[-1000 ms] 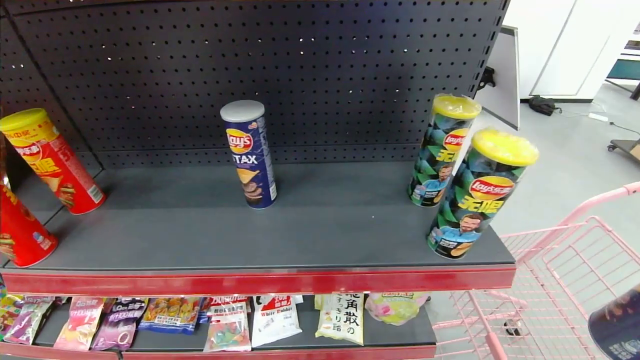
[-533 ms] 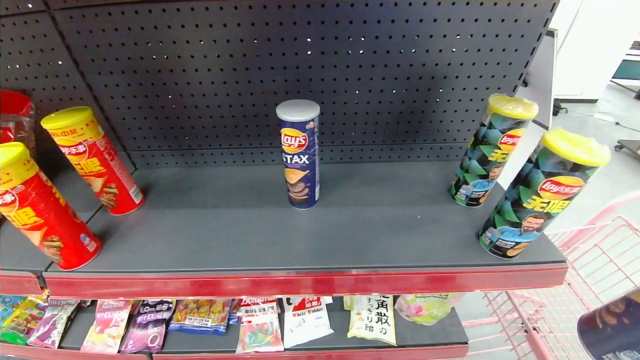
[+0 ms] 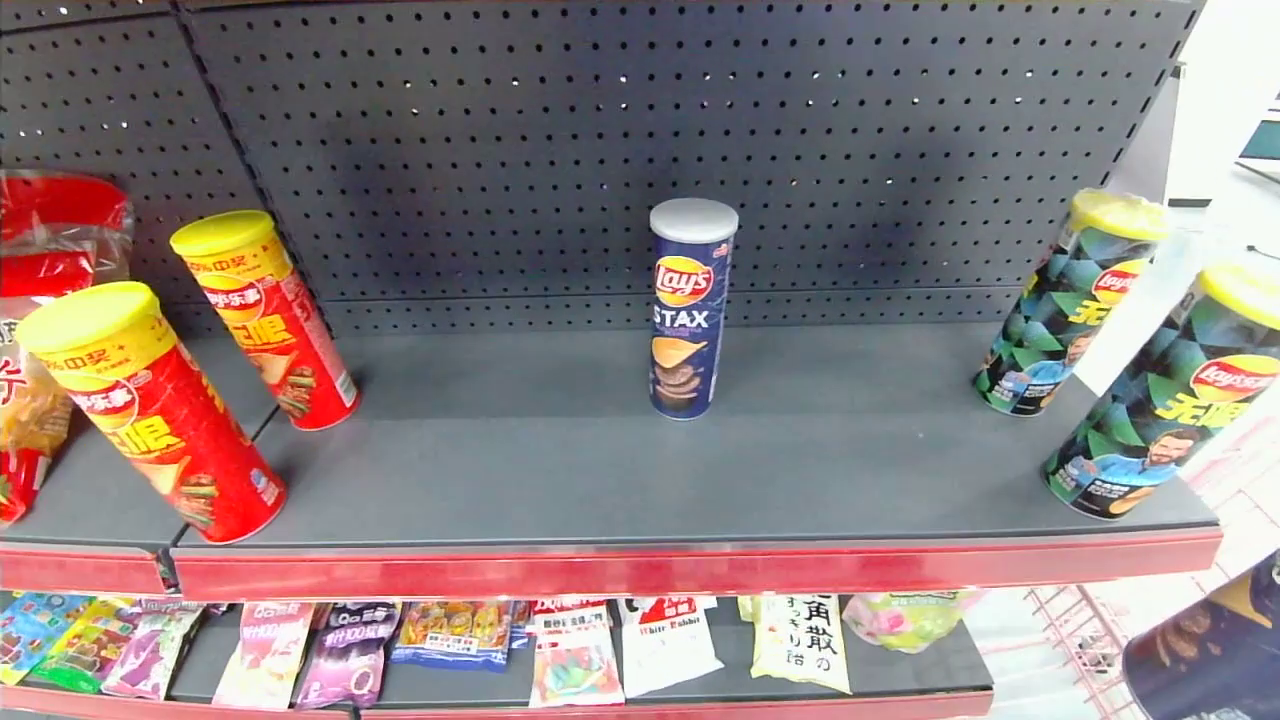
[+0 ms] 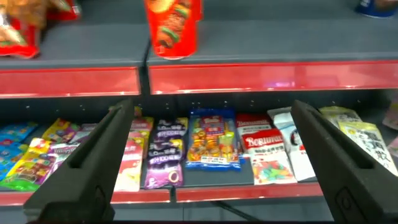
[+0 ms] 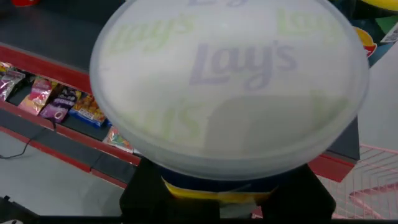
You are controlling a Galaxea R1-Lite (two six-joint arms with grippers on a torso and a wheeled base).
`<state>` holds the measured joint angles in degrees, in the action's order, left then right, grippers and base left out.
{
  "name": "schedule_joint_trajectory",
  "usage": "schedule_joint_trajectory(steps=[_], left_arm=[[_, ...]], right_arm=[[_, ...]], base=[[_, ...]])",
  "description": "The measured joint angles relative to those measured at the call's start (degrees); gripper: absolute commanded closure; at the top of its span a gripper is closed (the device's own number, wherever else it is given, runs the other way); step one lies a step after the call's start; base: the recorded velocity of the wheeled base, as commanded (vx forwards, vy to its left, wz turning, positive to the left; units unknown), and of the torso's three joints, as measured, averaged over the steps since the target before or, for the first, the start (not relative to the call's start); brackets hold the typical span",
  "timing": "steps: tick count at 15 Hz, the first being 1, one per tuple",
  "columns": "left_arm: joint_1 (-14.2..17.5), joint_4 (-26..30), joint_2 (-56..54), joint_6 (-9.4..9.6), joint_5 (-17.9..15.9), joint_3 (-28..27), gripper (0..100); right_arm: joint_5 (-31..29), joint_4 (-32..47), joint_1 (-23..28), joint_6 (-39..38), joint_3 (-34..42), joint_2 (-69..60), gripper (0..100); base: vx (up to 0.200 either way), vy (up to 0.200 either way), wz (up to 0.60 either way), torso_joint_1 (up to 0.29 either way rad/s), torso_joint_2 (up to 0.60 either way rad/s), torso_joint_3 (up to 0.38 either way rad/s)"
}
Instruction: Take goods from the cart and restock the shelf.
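The head view has swung away from the cart [image 3: 1088, 640] toward the shelf [image 3: 640, 480], so placing looks next: the right hand [image 5: 221, 199] grips the lidded blue can [image 3: 1205, 660] low, right of the shelf's edge, while the left hand [image 4: 211, 111] hangs wide open, empty.

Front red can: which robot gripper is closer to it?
Left. The left gripper is below the front red can; the right gripper, holding a dark blue can, is far right near the cart.

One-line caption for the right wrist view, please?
Right gripper holds a chip can, translucent lid toward the camera, before the red-edged shelf.
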<state>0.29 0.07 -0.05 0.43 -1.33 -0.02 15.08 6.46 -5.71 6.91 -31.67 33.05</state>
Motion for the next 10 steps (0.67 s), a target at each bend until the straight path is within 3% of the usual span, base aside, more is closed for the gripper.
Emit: schedule_joint_trajectory(steps=[5,10], left_arm=[[0.0,0.0,0.0,0.01,0.0,0.0,0],[0.0,0.0,0.0,-0.22,0.0,0.0,0]], right_arm=[[1.4,0.0,0.0,0.0,0.1,0.7,100],[3.3,0.1,-2.0,0.0,0.1,1.2,100]], base=[[0.2,0.0,0.0,0.004,0.0,0.0],[0.0,0.0,0.0,0.0,0.0,0.0]])
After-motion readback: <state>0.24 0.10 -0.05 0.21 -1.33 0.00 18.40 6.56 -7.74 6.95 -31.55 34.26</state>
